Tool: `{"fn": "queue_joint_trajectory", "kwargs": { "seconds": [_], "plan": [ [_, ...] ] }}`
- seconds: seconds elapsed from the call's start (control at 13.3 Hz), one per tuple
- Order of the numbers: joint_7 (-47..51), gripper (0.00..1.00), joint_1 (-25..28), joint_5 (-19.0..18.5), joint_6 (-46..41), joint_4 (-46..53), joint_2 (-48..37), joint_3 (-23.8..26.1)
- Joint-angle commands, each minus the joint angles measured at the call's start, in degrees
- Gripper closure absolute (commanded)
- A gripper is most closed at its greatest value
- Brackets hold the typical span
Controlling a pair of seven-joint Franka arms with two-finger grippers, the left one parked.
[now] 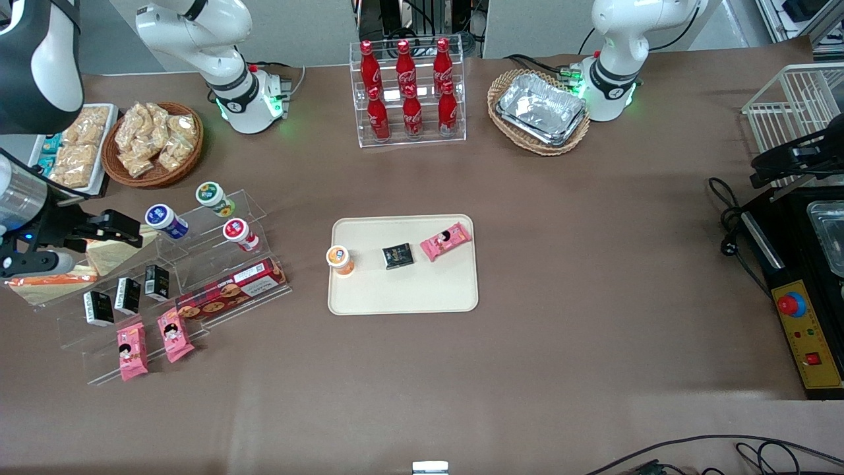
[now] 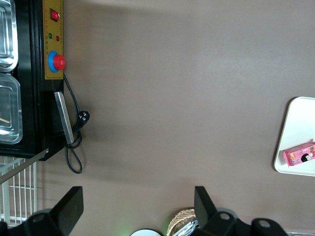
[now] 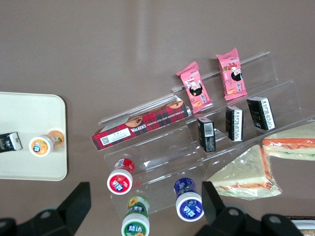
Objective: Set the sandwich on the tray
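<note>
Brown table covering (image 1: 593,277) fills our front view, and we start nearest the camera at the working arm's end: two pink snack packs (image 1: 153,342) lie on the lowest step of a clear stepped display stand (image 1: 217,290). Up a step we see three small black boxes (image 1: 125,294) and a red tartan biscuit box (image 1: 231,289), then three capped bottles (image 1: 198,219) higher again. Near the middle of the table sits the tray (image 1: 402,297), already carrying an orange-lidded cup (image 1: 340,258), a black packet (image 1: 398,256) and a pink packet (image 1: 446,240).

Now the sandwich (image 1: 49,282): edge-on, orange stripe showing, it lies on the stand at the working arm's end, well apart from the tray. Just above it hangs the gripper (image 1: 128,232), its dark fingers spread and holding nothing, over the second wrapped sandwich (image 1: 109,256).

Farther off we spot a wicker basket of snack bags (image 1: 155,144), a rack of red cola bottles (image 1: 409,92) and a basket of foil trays (image 1: 541,112).

Our right wrist view gives what the front hides: more of both sandwiches, the striped one (image 3: 290,147) beside the broad triangular one (image 3: 246,172), and the open fingers (image 3: 78,201). Our left wrist view adds only the tray's corner (image 2: 295,137) and a control box with a red button (image 2: 54,61).
</note>
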Motion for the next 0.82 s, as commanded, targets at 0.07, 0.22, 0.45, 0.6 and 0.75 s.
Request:
{"fn": "queue_joint_trajectory", "kwargs": {
  "seconds": [0.07, 0.22, 0.45, 0.6, 0.75],
  "plan": [
    [0.53, 0.0, -0.46, 1.18, -0.74, 1.79, 1.26, -0.07],
    [0.09, 0.0, -0.73, 1.01, -0.74, 1.87, 1.17, -0.42],
    [-4.02, 0.0, -1.16, 1.01, -2.4, 1.87, 0.99, -0.86],
    [-10.17, 0.0, -3.78, 1.09, -2.24, 2.22, 0.64, -0.95],
    [-15.44, 0.0, -5.9, 3.71, -2.5, 2.67, 0.64, -1.04]
  ]
}}
